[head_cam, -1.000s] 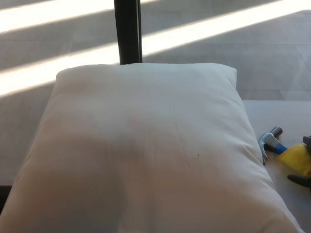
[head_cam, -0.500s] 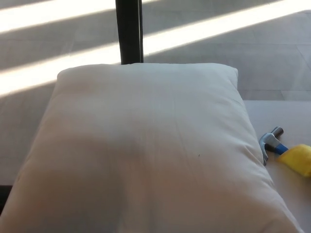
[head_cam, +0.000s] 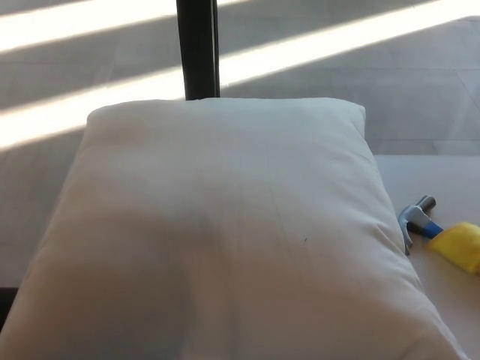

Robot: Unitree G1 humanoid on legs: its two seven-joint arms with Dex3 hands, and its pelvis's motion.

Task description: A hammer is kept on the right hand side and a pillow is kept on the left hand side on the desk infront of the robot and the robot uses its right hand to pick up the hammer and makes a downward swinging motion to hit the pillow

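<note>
Large white pillow [head_cam: 225, 232]: soft woven fabric, plump and rounded, faint creases down the middle, one tiny dark speck right of centre. Fills most of the view, hiding the tabletop's left and near parts; near corners run past the bottom edge of the picture.

Claw hammer [head_cam: 417, 217] lying flat on the pale, smooth tabletop [head_cam: 439, 176], just beside the pillow's right edge, the curved claw nearly touching the fabric. Head of dull grey metal, a short blue neck, then a bright yellow grip [head_cam: 461, 246] cut off by the right edge of the frame.

Bare tabletop only in a narrow strip right of the pillow, around and beyond the hammer. Beyond the far edge, grey tiled floor [head_cam: 337, 82] crossed by bright diagonal bands of sunlight, and a dark upright post [head_cam: 198, 46] standing behind the pillow's far side.

No robot hand in view, left or right; whether wide, narrow or holding anything, impossible to tell.
</note>
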